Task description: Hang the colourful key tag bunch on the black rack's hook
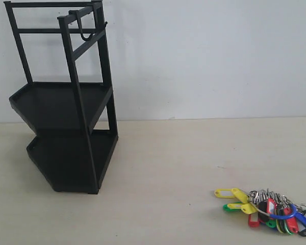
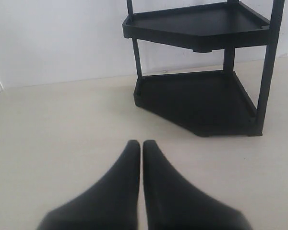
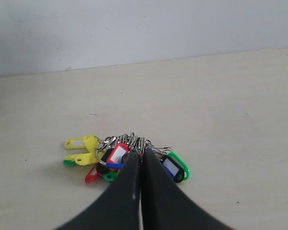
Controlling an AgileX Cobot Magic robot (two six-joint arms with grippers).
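Observation:
The colourful key tag bunch [image 1: 268, 208] lies flat on the table at the front right, its yellow, red, green and blue tags fanned round the ring's blue sleeve. The black rack [image 1: 66, 117] stands upright at the back left, and the hook [image 1: 85, 30] curves down from its top bar with nothing on it. Neither gripper shows in the exterior view. My right gripper [image 3: 140, 155] is shut with nothing held; the bunch [image 3: 117, 151] lies just past its tips, partly hidden by them. My left gripper [image 2: 141, 143] is shut and empty, with the rack [image 2: 197, 96] some way ahead of it.
The pale wooden table [image 1: 168, 153] runs back to a white wall [image 1: 209, 56]. The rack's two angular trays [image 2: 201, 24] hold nothing. The bunch sits with more bare table to its right.

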